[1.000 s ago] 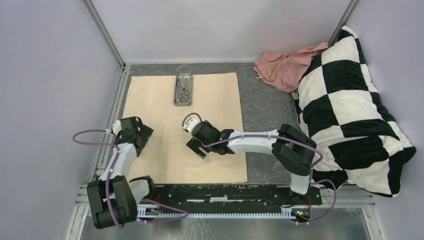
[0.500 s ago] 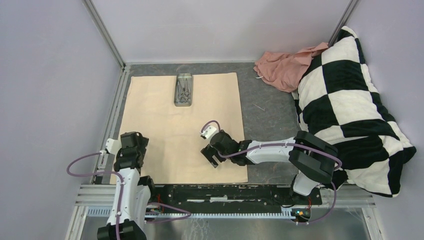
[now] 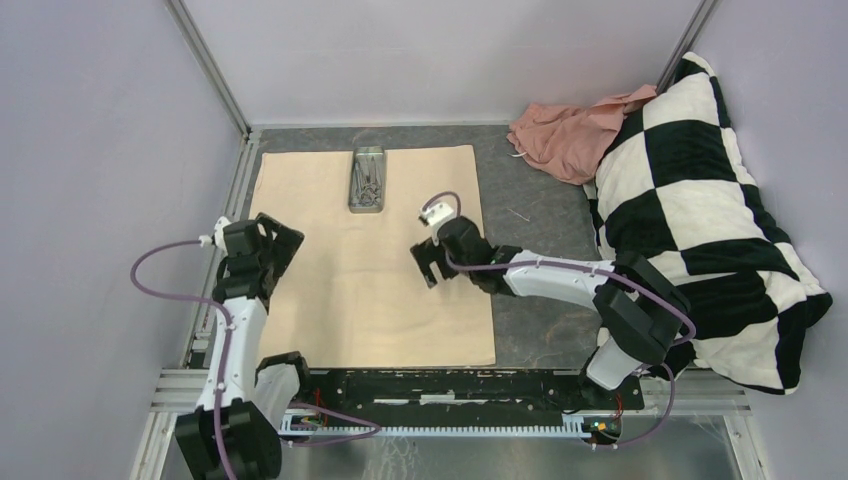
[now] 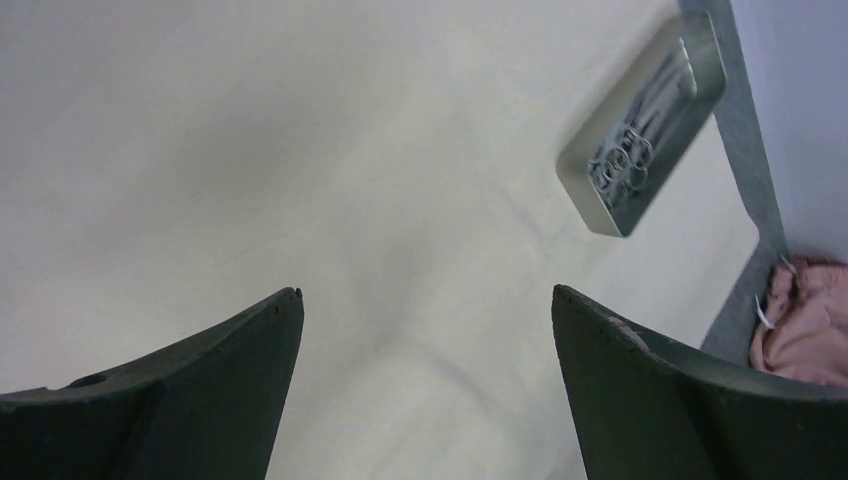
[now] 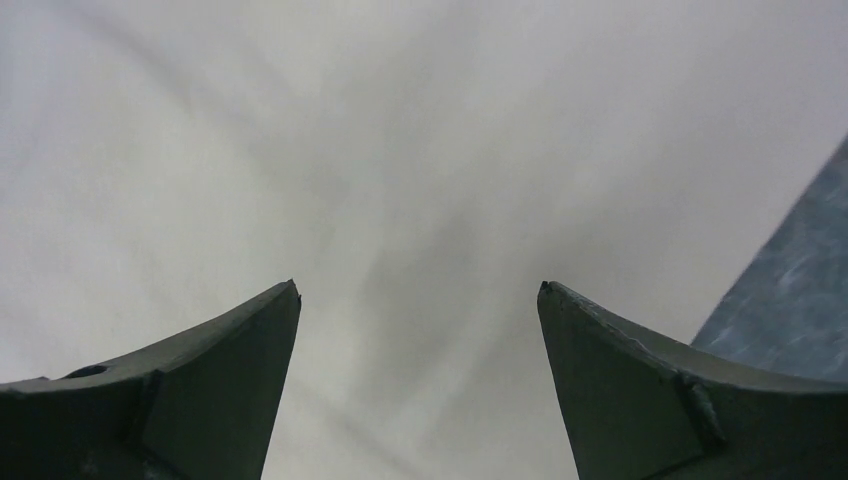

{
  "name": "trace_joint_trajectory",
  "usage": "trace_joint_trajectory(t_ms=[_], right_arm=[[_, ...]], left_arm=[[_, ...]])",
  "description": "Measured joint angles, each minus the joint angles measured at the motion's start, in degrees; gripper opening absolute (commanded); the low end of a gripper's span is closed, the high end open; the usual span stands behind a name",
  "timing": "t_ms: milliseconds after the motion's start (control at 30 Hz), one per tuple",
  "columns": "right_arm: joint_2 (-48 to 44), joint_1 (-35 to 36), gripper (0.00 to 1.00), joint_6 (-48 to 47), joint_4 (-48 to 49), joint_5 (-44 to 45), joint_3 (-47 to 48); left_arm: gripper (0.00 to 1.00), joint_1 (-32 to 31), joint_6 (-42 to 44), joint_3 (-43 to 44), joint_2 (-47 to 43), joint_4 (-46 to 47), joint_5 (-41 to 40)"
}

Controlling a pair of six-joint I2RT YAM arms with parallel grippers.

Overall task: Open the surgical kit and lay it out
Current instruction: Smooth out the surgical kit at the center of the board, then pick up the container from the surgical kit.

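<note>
Left fingers [image 4: 190, 400], right fingers [image 5: 190, 400] wide, empty. Beige cloth wrap [image 3: 330, 285] flat. Suggest approaching small rectangular steel tray [image 3: 367, 209] vertically and lifting slim silver instruments [image 3: 368, 183] singly.

This is looking like a robotics lab test cell: plain pale walls [image 3: 450, 60] and aluminium frame posts [image 3: 210, 70] are closing in a dark grey desk [image 3: 540, 230]. Two cabled arms, the left arm [image 3: 235, 330] and the right arm [image 3: 560, 280], are sitting bolted to a metal rail [image 3: 450, 385] along the bottom of the frame. The props are looking staged, with a beige cloth wrap [image 3: 340, 290] spreading across the centre, a steel tray [image 3: 367, 180] resting on its upper part, and a checkered pillow [image 3: 700, 200] and pink cloth [image 3: 565, 130] crowding the upper right.
</note>
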Motion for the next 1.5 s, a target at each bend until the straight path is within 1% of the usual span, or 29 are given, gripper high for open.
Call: trace_joint_trajectory(t_ms=[133, 233, 267, 300, 367, 467, 600, 700, 900, 1033, 1200, 1233, 1367, 1400, 1500], right_arm=[[2.36, -6.19, 0.95, 1.95, 6.95, 0.15, 5.62], [6.95, -9.2, 0.95, 2.56, 11.37, 1.57, 11.67], [8.37, -10.01, 0.95, 2.49, 13.31, 1.55, 13.14], [9.51, -10.75, 0.95, 2.27, 15.76, 1.01, 13.92], [10.38, -12.07, 0.95, 1.16, 20.28, -0.74, 13.25], [10.23, -13.35, 0.96, -1.84, 26.69, -3.23, 9.09], [9.42, -14.78, 0.96, -6.67, 30.71, -4.83, 2.82], [8.94, -16.65, 0.96, -8.7, 33.09, -7.17, -0.02], [8.85, -22.1, 0.95, -7.85, 37.83, -12.68, -1.03], [8.85, -23.12, 0.96, -7.21, 39.56, -14.99, -1.03], [8.85, -23.1, 0.96, -6.54, 40.74, -17.03, -1.03], [8.85, -23.1, 0.96, -6.49, 40.76, -17.07, -1.03], [8.85, -23.3, 0.96, -6.25, 41.07, -17.88, -1.03], [8.85, -23.37, 0.96, -6.19, 41.07, -18.05, -1.03], [8.85, -23.56, 0.95, -5.84, 41.07, -18.64, -1.03]], left_arm=[[0.94, -1.36, 4.68, 5.38, 8.02, 4.24, 8.17], [0.88, -2.82, 7.76, 10.01, 14.23, 5.81, 11.82], [0.86, -3.54, 9.51, 13.09, 17.94, 6.49, 13.31], [0.85, -4.15, 9.99, 13.75, 18.78, 6.86, 13.55], [0.85, -5.64, 12.46, 17.73, 23.63, 7.37, 14.88], [0.83, -7.48, 15.65, 24.28, 31.95, 8.24, 15.56], [0.81, -9.68, 19.65, 31.78, 42.07, 8.33, 14.19], [0.76, -11.91, 22.18, 37.68, 49.35, 8.28, 12.68], [0.67, -16.26, 25.66, 48.57, 62.42, 7.76, 10.43], [0.61, -17.51, 27.56, 53.51, 69.0, 6.45, 8.39], [0.56, -17.77, 29.07, 58.82, 74.64, 3.82, 5.35], [0.54, -17.77, 29.22, 59.25, 75.01, 3.69, 4.92], [0.42, -17.75, 29.9, 61.05, 76.48, 2.58, 3.45], [0.38, -17.75, 29.94, 61.64, 76.83, 2.38, 3.26], [0.3, -17.77, 30.1, 63.28, 78.31, 2.25, 3.1]])
